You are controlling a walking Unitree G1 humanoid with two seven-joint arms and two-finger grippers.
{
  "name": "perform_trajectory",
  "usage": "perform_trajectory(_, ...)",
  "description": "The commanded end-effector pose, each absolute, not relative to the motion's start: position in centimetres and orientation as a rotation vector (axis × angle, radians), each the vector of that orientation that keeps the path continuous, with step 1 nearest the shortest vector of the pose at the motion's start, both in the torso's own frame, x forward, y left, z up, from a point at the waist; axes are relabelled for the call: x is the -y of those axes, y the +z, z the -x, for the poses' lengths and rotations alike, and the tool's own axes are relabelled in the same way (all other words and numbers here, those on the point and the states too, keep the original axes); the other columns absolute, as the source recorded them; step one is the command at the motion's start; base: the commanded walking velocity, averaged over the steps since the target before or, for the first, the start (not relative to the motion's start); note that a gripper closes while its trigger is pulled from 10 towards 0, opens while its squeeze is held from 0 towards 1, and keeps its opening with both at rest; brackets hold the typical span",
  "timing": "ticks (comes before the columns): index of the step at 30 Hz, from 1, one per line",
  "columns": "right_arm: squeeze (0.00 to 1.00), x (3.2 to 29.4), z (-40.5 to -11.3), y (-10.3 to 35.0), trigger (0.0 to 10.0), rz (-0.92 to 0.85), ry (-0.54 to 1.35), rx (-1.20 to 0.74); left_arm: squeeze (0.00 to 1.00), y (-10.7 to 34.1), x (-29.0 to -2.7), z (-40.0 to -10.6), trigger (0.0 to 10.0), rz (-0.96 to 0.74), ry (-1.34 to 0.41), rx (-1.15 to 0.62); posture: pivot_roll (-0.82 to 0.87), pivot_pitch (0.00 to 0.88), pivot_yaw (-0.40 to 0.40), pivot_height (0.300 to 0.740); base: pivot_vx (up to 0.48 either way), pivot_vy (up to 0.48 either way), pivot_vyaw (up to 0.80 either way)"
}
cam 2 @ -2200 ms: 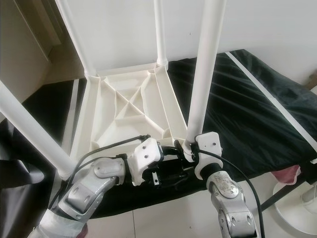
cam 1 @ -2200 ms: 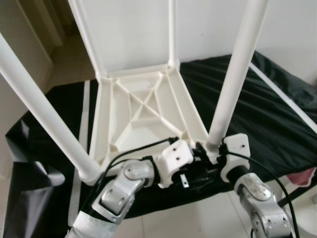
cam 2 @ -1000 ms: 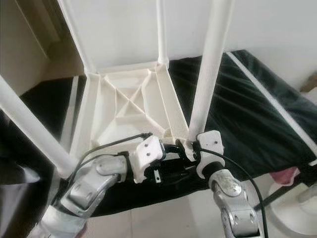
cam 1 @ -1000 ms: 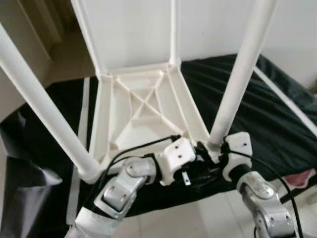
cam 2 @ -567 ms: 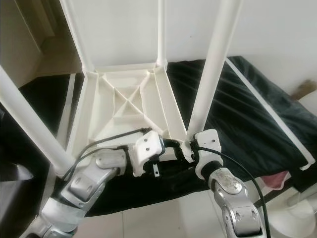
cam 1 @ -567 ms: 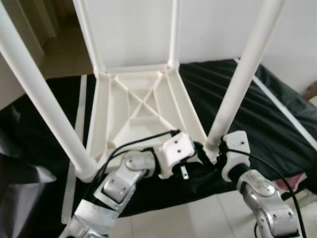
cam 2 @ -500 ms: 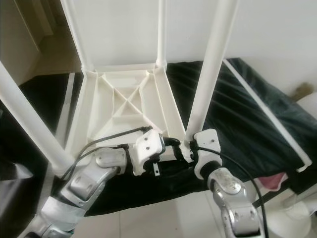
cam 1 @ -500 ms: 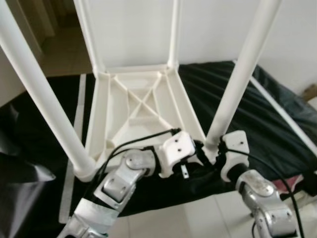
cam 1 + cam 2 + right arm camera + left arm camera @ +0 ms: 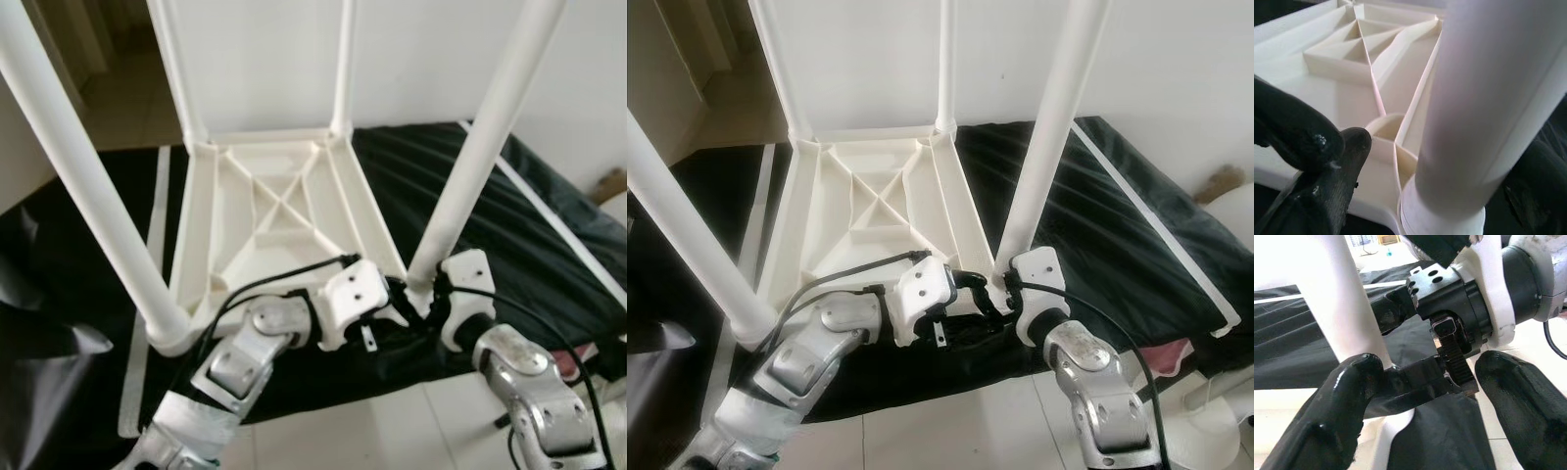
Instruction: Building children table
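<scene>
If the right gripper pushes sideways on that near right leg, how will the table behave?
The leg is long, so a push high up would probably lever hard on its socket. The upturned table is thin ribbed plastic, likely light, and lies on black sheeting, so it may slide. The right gripper sits low at the base.

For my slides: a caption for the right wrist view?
Right claw around the base of a white table leg, seated at a corner of the upturned tabletop.
</scene>
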State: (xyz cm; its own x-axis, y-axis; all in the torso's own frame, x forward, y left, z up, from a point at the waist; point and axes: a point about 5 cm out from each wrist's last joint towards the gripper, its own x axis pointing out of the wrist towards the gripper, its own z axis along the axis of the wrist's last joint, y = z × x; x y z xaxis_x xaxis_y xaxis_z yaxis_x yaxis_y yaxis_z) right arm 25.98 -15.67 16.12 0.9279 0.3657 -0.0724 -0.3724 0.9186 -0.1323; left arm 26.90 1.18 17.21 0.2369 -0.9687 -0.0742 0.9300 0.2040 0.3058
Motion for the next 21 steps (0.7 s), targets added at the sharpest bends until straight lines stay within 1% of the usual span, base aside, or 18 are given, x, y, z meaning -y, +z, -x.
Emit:
perform_trajectory(1, 0.00, 15.2, -26.2, 16.3, 10.0, 0.141, 0.373, -0.009, 0.00, 17.1, -1.7, -27.5, 10.0, -0.334, -1.287, 0.139, -0.08, 0.000, 0.009, 0.740, 0.000, 0.000, 0.00)
perform_trajectory(6, 0.00, 14.8, -26.3, 16.3, 10.0, 0.140, 0.365, 0.013, 0.00, 17.2, -2.0, -27.8, 10.0, -0.328, -1.267, 0.136, -0.07, 0.000, 0.010, 0.740, 0.000, 0.000, 0.00)
perform_trajectory(7, 0.00, 14.6, -26.3, 16.1, 10.0, 0.123, 0.344, 0.022, 0.00, 17.3, -2.5, -28.1, 10.0, -0.313, -1.227, 0.138, -0.05, 0.000, 0.030, 0.740, 0.000, 0.000, 0.00)
perform_trajectory(9, 0.00, 14.5, -26.2, 15.5, 10.0, 0.093, 0.295, 0.029, 0.00, 17.2, -3.7, -28.5, 10.0, -0.246, -1.126, 0.105, 0.00, 0.000, 0.007, 0.740, 0.000, 0.000, 0.00)
perform_trajectory(10, 0.00, 14.5, -26.2, 15.5, 10.0, 0.093, 0.295, 0.029, 0.00, 17.2, -3.7, -28.5, 10.0, -0.246, -1.126, 0.105, 0.00, 0.000, 0.007, 0.740, 0.000, 0.000, 0.00)
perform_trajectory(11, 0.00, 14.4, -26.2, 15.2, 10.0, 0.067, 0.282, 0.035, 0.00, 17.0, -4.1, -28.5, 10.0, -0.229, -1.084, 0.096, 0.01, 0.000, -0.006, 0.740, 0.000, 0.000, 0.00)
perform_trajectory(13, 0.00, 14.4, -26.2, 15.2, 10.0, 0.067, 0.282, 0.035, 0.00, 17.0, -4.1, -28.5, 10.0, -0.229, -1.084, 0.096, 0.01, 0.000, -0.006, 0.740, 0.000, 0.000, 0.00)
perform_trajectory(14, 0.00, 14.5, -26.3, 14.9, 10.0, 0.074, 0.269, 0.045, 0.00, 17.0, -4.5, -28.4, 10.0, -0.216, -1.050, 0.102, 0.03, 0.000, -0.014, 0.740, 0.000, 0.000, 0.00)
perform_trajectory(15, 0.00, 14.8, -26.7, 14.7, 10.0, 0.052, 0.243, 0.050, 0.00, 17.0, -4.7, -28.5, 10.0, -0.214, -1.010, 0.114, 0.05, 0.000, -0.039, 0.740, 0.000, 0.000, 0.00)
perform_trajectory(21, 0.00, 15.9, -28.2, 15.2, 10.0, 0.005, 0.194, 0.089, 0.00, 17.0, -5.3, -29.0, 10.0, -0.236, -0.998, 0.142, 0.05, 0.000, -0.056, 0.740, 0.000, 0.000, 0.00)
